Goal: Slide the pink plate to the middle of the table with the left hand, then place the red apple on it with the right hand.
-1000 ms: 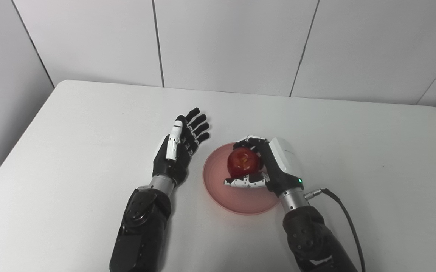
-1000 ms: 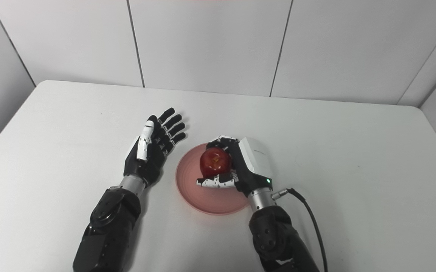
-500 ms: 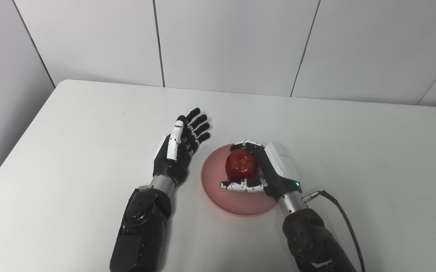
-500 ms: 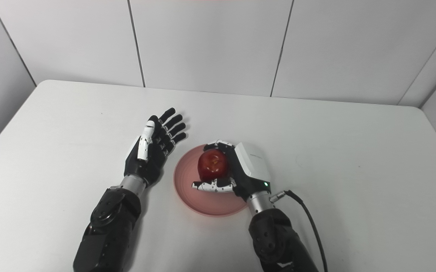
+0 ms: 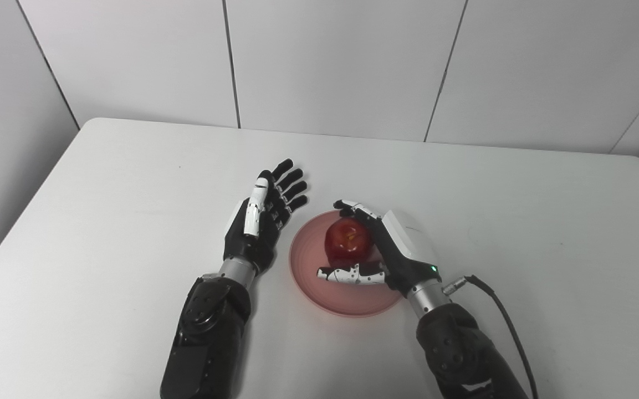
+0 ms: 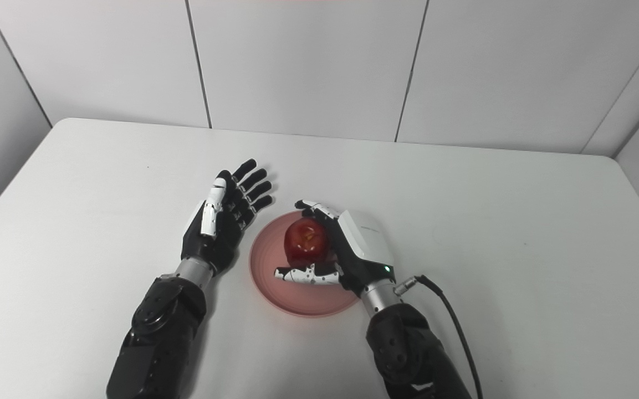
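Two side-by-side head cameras overlook the table (image 5: pixel 131 183).

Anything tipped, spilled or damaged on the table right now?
Nothing stands out. The pink plate lies flat on the table, the red apple sits on it, with the right robot hand loosely cupped around it. The left robot hand waits open beside the plate.

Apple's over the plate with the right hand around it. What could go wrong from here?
1. The right hand has its fingers curled round the red apple; pulling away sideways may roll it off the pink plate.
2. Its thumb lies low across the plate, so retreating may drag the plate off centre.
3. The open left hand sits beside the plate's rim; a bump could shift it.
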`<state>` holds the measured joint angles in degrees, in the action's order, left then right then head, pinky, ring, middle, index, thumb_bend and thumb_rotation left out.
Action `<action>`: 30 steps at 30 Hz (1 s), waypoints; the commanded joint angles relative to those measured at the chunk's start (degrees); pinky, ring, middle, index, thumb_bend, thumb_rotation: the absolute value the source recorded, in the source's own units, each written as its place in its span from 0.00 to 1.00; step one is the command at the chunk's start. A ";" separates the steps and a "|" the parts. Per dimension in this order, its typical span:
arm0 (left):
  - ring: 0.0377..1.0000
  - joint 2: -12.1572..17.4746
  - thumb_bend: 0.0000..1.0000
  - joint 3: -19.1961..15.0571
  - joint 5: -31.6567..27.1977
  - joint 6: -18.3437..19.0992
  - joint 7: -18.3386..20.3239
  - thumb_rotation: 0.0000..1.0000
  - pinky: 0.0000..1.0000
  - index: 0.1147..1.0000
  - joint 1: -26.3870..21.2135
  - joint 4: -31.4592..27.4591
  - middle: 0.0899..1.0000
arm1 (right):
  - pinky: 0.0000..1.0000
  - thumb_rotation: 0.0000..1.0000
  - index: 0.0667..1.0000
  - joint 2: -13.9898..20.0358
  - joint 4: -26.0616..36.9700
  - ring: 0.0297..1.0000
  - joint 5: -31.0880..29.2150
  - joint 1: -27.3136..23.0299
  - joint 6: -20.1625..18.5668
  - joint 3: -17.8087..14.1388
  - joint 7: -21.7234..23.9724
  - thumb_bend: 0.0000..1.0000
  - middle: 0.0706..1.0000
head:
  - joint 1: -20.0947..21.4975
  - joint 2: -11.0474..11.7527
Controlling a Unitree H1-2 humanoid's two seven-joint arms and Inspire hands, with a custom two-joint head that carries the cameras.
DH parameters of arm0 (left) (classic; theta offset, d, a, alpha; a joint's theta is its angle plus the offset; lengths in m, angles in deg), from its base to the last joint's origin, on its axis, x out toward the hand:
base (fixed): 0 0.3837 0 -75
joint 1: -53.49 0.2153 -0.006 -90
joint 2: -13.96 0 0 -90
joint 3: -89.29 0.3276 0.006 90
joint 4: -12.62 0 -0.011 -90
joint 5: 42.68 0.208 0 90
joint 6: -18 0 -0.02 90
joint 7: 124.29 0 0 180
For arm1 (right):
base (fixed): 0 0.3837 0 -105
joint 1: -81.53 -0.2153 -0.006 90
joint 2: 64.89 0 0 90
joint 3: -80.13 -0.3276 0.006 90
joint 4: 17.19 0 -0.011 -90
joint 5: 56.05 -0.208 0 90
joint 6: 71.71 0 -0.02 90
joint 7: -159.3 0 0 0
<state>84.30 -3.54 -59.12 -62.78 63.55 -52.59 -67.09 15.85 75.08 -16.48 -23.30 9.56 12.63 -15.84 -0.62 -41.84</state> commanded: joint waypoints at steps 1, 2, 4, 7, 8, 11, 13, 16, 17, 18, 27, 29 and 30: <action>0.87 0.11 0.35 -0.19 0.48 3.51 -1.46 1.00 0.87 0.84 2.32 2.05 0.87 | 0.75 0.47 0.84 0.10 1.14 0.80 0.20 -0.64 -0.78 -0.09 0.97 1.00 0.81 | -0.03 -0.03; 0.88 0.15 0.36 -0.19 0.48 3.49 -1.40 1.00 0.87 0.85 2.31 2.12 0.87 | 0.75 0.48 0.85 0.12 1.27 0.80 0.26 -0.60 -0.67 -0.14 1.02 1.00 0.81 | 0.00 0.03; 0.88 0.17 0.36 -0.21 0.54 3.47 -1.44 1.00 0.87 0.85 2.30 2.18 0.87 | 0.76 0.50 0.86 0.25 1.90 0.81 0.13 -0.48 -0.43 -0.36 1.22 1.00 0.83 | 0.01 0.06; 0.88 0.22 0.35 -0.26 0.47 3.44 -1.35 1.00 0.87 0.84 2.26 2.25 0.87 | 0.77 0.53 0.89 0.43 3.60 0.83 0.04 -0.05 -0.13 -0.77 1.28 1.00 0.85 | 0.06 0.08; 0.88 0.27 0.35 -0.27 0.41 3.43 -1.27 1.00 0.87 0.84 2.22 2.32 0.87 | 0.77 0.54 0.90 0.40 4.53 0.83 -0.01 0.23 -0.16 -0.99 1.26 1.00 0.86 | 0.08 0.08; 0.87 0.18 0.35 -0.48 0.30 3.74 -1.58 1.00 0.87 0.84 2.09 2.39 0.87 | 0.79 0.56 0.92 0.24 6.70 0.86 0.14 0.81 -0.22 -1.55 1.30 1.00 0.88 | 0.24 0.23; 0.87 0.21 0.35 -0.50 0.31 3.73 -1.51 1.00 0.86 0.84 2.03 2.45 0.86 | 0.80 0.58 0.92 0.20 7.75 0.87 0.33 0.91 -0.03 -1.91 1.25 1.00 0.89 | 0.28 0.25; 0.87 0.43 0.35 -0.29 0.54 3.51 -1.13 1.00 0.87 0.84 2.01 2.54 0.87 | 0.80 0.59 0.92 0.22 9.29 0.87 0.23 0.96 0.96 -2.62 0.80 1.00 0.89 | 0.27 0.28; 0.87 0.48 0.35 -0.24 0.60 3.47 -1.10 1.00 0.87 0.84 1.99 2.60 0.87 | 0.80 0.59 0.92 0.23 9.78 0.87 0.02 0.93 1.33 -2.94 0.64 1.00 0.89 | 0.29 0.32; 0.87 0.52 0.35 -0.21 0.63 3.44 -1.08 1.00 0.87 0.84 1.96 2.66 0.87 | 0.80 0.60 0.92 0.23 10.08 0.87 -0.14 0.91 1.56 -3.16 0.55 1.00 0.89 | 0.29 0.35; 0.88 0.51 0.35 -0.52 -0.29 4.73 -0.99 1.00 0.88 0.85 1.92 2.16 0.88 | 0.77 0.60 0.92 -0.32 15.18 0.85 -1.04 -0.18 -0.21 -5.98 2.00 1.00 0.89 | 0.43 0.47; 0.88 0.53 0.35 -0.52 -0.44 4.56 -0.96 1.00 0.88 0.85 1.88 2.33 0.88 | 0.77 0.59 0.92 -0.46 16.32 0.84 -1.46 -0.55 -0.98 -6.82 2.65 1.00 0.89 | 0.42 0.55; 0.89 0.53 0.35 -0.55 -0.58 4.45 -0.91 1.00 0.88 0.85 1.84 2.44 0.88 | 0.76 0.58 0.92 -0.60 16.74 0.84 -1.86 -0.70 -0.84 -7.36 2.58 1.00 0.88 | 0.42 0.59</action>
<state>84.42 -3.86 -59.87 -62.69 63.69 -52.69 -66.94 15.87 89.37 -17.40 -21.37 9.27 6.29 -12.63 -0.18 -41.22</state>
